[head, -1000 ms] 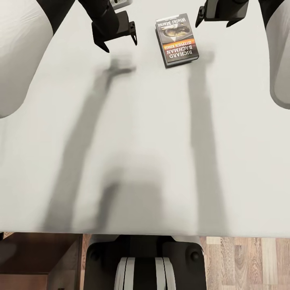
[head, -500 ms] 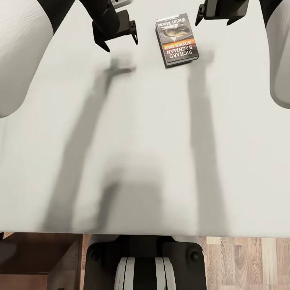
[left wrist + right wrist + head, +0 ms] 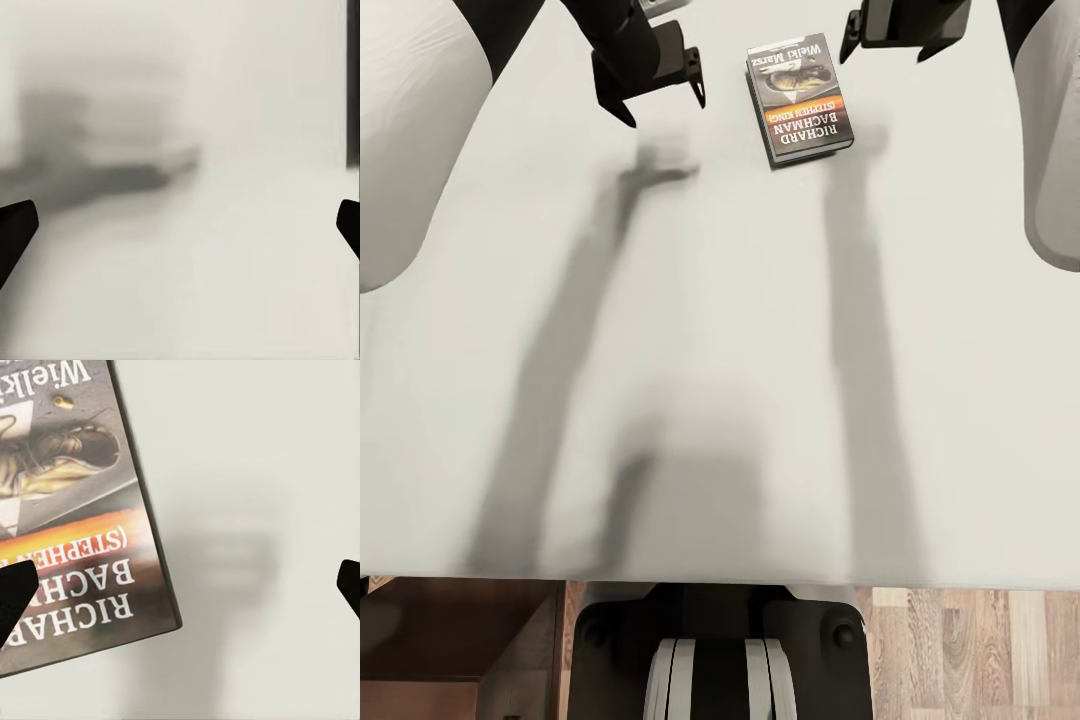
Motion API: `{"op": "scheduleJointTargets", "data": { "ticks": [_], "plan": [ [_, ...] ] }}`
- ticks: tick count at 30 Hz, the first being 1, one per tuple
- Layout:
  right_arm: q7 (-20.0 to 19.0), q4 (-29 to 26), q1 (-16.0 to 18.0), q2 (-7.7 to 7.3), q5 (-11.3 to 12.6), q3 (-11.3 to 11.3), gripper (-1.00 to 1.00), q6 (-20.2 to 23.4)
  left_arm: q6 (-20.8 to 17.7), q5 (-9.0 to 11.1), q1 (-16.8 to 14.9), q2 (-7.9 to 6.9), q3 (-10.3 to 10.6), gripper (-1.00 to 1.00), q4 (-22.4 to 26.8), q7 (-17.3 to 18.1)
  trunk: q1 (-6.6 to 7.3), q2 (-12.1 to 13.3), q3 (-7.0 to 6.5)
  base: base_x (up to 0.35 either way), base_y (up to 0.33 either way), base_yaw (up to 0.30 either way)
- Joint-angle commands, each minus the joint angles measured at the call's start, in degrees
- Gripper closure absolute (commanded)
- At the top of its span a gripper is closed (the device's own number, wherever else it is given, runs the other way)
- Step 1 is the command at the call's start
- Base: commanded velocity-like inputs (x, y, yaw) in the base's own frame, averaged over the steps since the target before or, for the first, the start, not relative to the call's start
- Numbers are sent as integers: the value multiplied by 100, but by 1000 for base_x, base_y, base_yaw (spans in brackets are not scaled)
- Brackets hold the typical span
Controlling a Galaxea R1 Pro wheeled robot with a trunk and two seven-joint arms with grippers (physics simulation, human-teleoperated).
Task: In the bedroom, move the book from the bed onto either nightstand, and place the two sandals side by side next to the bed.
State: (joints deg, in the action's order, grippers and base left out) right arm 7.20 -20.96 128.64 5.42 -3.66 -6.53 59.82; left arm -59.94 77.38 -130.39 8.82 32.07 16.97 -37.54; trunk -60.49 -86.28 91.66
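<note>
The book [image 3: 800, 97] lies flat on the bed's off-white mattress [image 3: 760, 340], far from me, its dark cover with an orange band facing up. My right gripper [image 3: 884, 52] hovers open just right of the book, above the sheet. In the right wrist view the book [image 3: 67, 510] reaches one fingertip [image 3: 11, 600], and the open gripper [image 3: 180, 592] is mostly over bare mattress. My left gripper [image 3: 663, 108] hangs open left of the book, with nothing in it; the left wrist view has that gripper [image 3: 180, 229] over plain sheet. The sandals are out of view.
White rounded arm covers [image 3: 400, 150] [image 3: 1055, 150] flank the mattress at both sides. Below the bed's near edge I see my dark trunk [image 3: 720, 660], light wood-plank floor [image 3: 970, 650] at the right, and a dark brown wooden piece [image 3: 460, 640] at the left.
The right gripper has crept slightly toward the book. The left gripper edged a little the same way. The book has not moved.
</note>
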Motion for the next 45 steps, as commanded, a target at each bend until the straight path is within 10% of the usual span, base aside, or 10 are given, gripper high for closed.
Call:
{"op": "scheduleJointTargets", "data": {
  "ticks": [1,23,45],
  "plan": [
    [9,4,3,8,-27,-59,-100,18,-6,109,-4,-5,36,-100,10,-45,0,-1,2,0,0,0],
    [-56,66,2,-19,43,-1227,-100,18,-6,486,4,-29,45,-100,34,-68,0,-1,2,0,0,0],
    [-380,65,-5,-31,61,-1404,-100,18,-6,490,5,-21,45,-100,85,-66,0,-1,2,0,0,0]
  ]
}}
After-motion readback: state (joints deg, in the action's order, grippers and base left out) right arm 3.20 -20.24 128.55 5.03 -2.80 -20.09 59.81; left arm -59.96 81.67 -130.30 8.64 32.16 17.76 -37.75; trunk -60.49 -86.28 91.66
